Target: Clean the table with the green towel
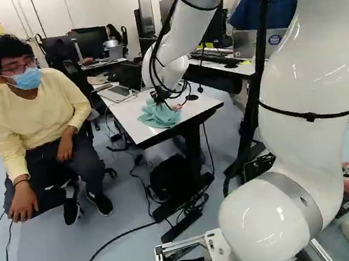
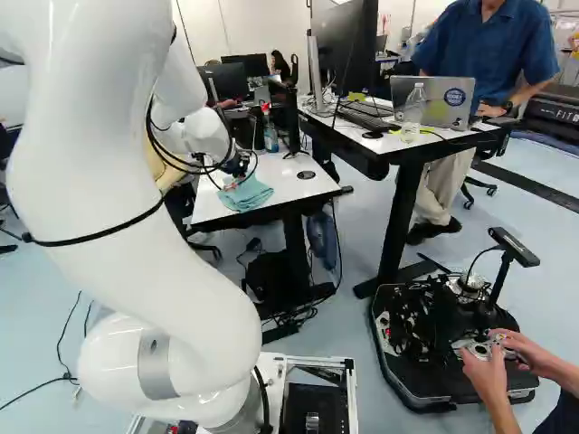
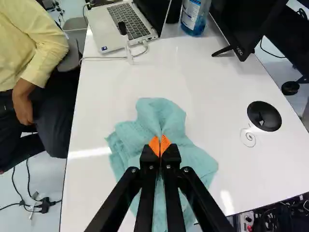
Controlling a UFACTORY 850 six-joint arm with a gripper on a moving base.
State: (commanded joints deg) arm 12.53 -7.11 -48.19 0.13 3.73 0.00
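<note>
The green towel [image 3: 166, 116] lies bunched on the white table [image 3: 207, 87], a fold of it pinched in the end effector [image 3: 160, 146], whose fingers are drawn nearly together. From where I stand, the grip looks made and the wiping is the step in hand. Beside the cloth, well clear of it, is a small ringed mark [image 3: 248, 137] by the black round cover [image 3: 264, 116]. I'd drag the cloth flat across to that, pressing lightly, and keep it off the laptop [image 3: 126, 21] and bottle [image 3: 193, 18].
</note>
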